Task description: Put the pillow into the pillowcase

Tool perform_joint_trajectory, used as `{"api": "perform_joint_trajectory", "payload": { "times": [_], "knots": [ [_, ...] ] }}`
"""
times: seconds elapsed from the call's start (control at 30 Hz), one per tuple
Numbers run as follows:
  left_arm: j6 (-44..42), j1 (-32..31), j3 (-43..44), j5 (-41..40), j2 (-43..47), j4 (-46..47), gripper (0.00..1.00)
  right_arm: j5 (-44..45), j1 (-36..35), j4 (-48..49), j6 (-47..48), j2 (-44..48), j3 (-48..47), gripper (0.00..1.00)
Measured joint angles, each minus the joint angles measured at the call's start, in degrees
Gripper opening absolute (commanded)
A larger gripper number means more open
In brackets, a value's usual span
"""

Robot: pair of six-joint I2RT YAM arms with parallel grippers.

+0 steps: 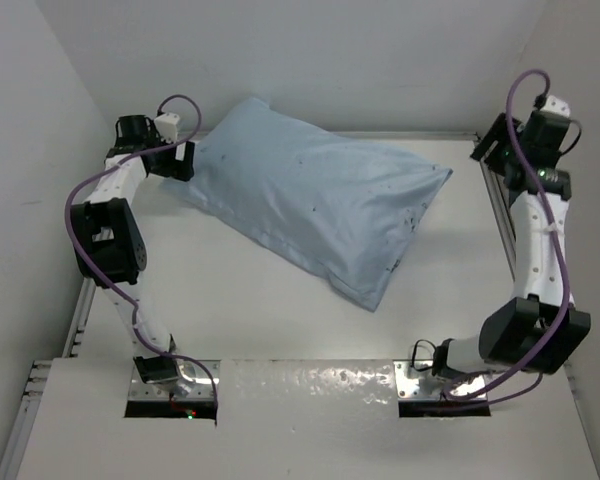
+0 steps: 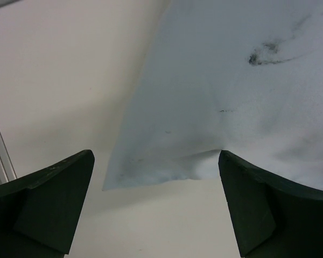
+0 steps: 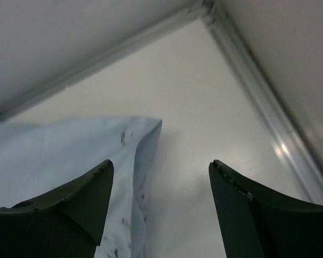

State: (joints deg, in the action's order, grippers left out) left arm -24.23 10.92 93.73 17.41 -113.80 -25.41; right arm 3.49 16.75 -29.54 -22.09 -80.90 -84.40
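Observation:
The light blue pillowcase [image 1: 320,200] lies plump and filled across the back middle of the table, slanting from far left to near right. No white pillow fabric shows in any view. My left gripper [image 1: 183,160] is open at the case's far left corner; in the left wrist view its jaws [image 2: 156,156] stand wide apart over a flat blue corner of the case [image 2: 231,91], not holding it. My right gripper [image 1: 492,150] is open at the far right, just off the case's right corner [image 3: 54,156], with bare table between its jaws [image 3: 161,162].
White walls close in the table [image 1: 280,320] at the back and both sides. A metal rail [image 1: 500,215] runs along the right edge and another [image 1: 80,310] along the left. The back corner rail shows in the right wrist view [image 3: 247,80].

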Motion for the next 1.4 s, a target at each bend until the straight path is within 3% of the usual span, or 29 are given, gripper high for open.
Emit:
{"api": "perform_joint_trajectory", "payload": {
  "times": [0.07,0.2,0.33,0.43,0.47,0.53,0.57,0.63,0.67,0.8,1.0,1.07,1.1,1.13,1.17,1.2,1.23,1.37,1.4],
  "knots": [
    [-1.0,0.1,-0.2,0.8,0.0,1.5,1.00,-3.9,-0.2,4.8,-1.3,2.5,8.6,0.72],
    [-3.6,0.3,-0.6,3.1,-1.2,3.8,1.00,-12.5,-3.0,11.2,-5.4,15.9,34.1,0.77],
    [-6.1,0.4,-0.5,5.4,-4.8,4.2,0.98,-19.2,-13.4,16.7,-8.2,26.0,48.9,0.81],
    [-7.2,0.4,-0.9,6.3,-7.0,4.2,0.74,-22.2,-20.3,23.3,-10.3,26.7,53.4,0.80],
    [-7.4,0.5,-1.2,6.6,-7.5,4.1,0.50,-22.6,-21.3,26.3,-11.4,26.2,55.0,0.77],
    [-7.6,0.5,-1.2,7.6,-8.3,3.8,0.25,-23.1,-22.1,31.4,-13.4,22.9,58.2,0.49],
    [-7.8,0.5,-1.2,8.1,-8.6,3.4,0.00,-22.9,-22.1,33.9,-14.7,20.3,59.8,0.29],
    [-8.5,0.4,-1.6,9.0,-8.6,2.9,0.00,-22.4,-22.1,36.2,-16.2,16.4,62.0,0.05],
    [-8.8,0.4,-1.9,9.1,-8.4,3.3,0.00,-21.4,-22.0,37.3,-16.6,13.8,63.3,0.00],
    [-10.1,1.8,-13.5,9.1,-0.6,4.9,0.00,-19.8,-19.1,38.5,-17.9,8.8,63.7,0.00],
    [-11.8,3.6,-34.8,3.4,20.4,2.0,0.00,-20.3,-11.9,39.7,-17.7,4.6,56.0,0.00],
    [-13.1,3.7,-38.3,2.4,25.7,-0.3,0.18,-20.9,-11.0,40.1,-17.0,2.8,51.7,0.00],
    [-14.0,3.7,-39.5,2.1,27.5,-1.2,0.35,-21.5,-11.0,40.2,-16.7,2.4,50.2,0.00],
    [-14.9,3.7,-40.3,1.9,28.9,-2.3,0.59,-22.0,-10.9,40.3,-16.1,2.2,49.2,0.06],
    [-15.9,3.7,-40.9,1.5,29.9,-3.5,0.67,-22.6,-10.9,40.1,-15.4,2.2,48.7,0.20],
    [-16.3,3.7,-41.0,1.2,30.6,-4.8,0.93,-23.3,-10.9,39.7,-14.6,2.3,48.4,0.37],
    [-17.4,3.7,-41.0,0.8,31.0,-6.4,0.98,-23.7,-10.9,38.6,-13.3,2.6,48.4,0.64],
    [-20.5,4.1,-37.7,1.0,33.1,-16.3,1.00,-24.7,-11.0,33.8,-9.3,6.9,50.8,0.87],
    [-21.3,4.3,-35.8,1.3,34.0,-18.9,1.00,-24.8,-11.0,33.4,-8.8,9.1,52.4,0.89]
  ]
}}
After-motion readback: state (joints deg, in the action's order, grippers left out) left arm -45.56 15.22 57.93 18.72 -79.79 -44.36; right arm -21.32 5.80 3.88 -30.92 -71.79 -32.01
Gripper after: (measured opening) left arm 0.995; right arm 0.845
